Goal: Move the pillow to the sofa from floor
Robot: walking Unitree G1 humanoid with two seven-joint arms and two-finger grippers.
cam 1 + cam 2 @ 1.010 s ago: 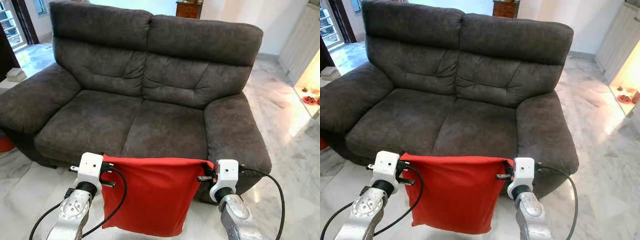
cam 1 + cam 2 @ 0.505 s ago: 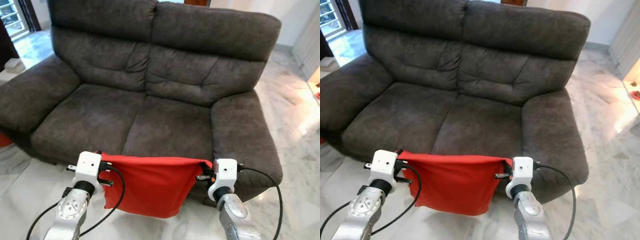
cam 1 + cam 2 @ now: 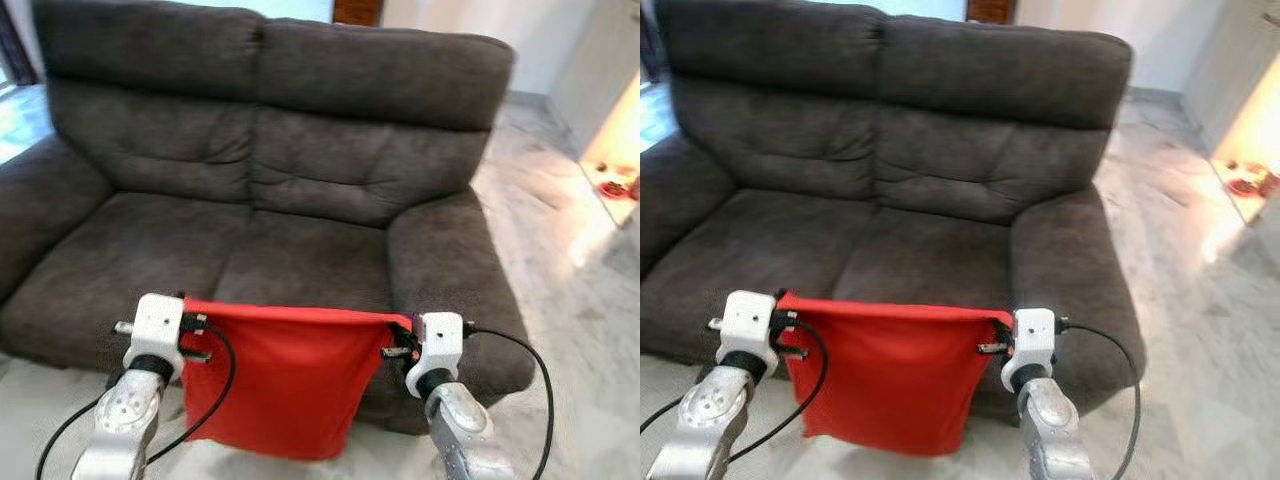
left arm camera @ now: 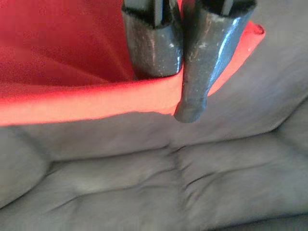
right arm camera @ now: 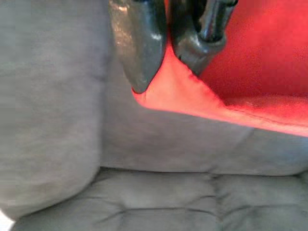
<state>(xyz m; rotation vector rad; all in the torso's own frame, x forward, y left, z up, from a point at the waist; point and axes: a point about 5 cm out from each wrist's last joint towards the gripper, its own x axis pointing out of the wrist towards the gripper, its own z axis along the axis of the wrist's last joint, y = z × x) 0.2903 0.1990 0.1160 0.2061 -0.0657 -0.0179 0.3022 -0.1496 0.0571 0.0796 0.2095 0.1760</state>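
Head views:
Sofa (image 3: 270,200): dark grey, two seats, filling most of the scene, on a pale marble floor (image 3: 580,300).
Pillow (image 3: 275,385): red, hanging flat in front of the sofa's front edge, its top edge stretched level between the two grippers, its lower edge off the floor as far as the slightly blurred picture lets me judge.
Left gripper (image 3: 190,335): at the pillow's upper corner on the robot's left, just before the sofa's left seat cushion, pinching the fabric.
Right gripper (image 3: 396,345): at the pillow's other upper corner, near the sofa's right armrest, pinching the fabric.
Cables (image 3: 520,370): black, looping from each wrist.
Small items (image 3: 1245,183): on a lit ledge well to the right of the sofa, too small to name.

Left wrist view:
Fingers (image 4: 197,72): pressed together on a fold of the red pillow's edge (image 4: 96,103).
Behind: the sofa's grey cushions (image 4: 168,183).

Right wrist view:
Fingers (image 5: 139,43): clamped on the pillow's red corner (image 5: 178,86).
Behind: the sofa's armrest and seat seam (image 5: 159,207).
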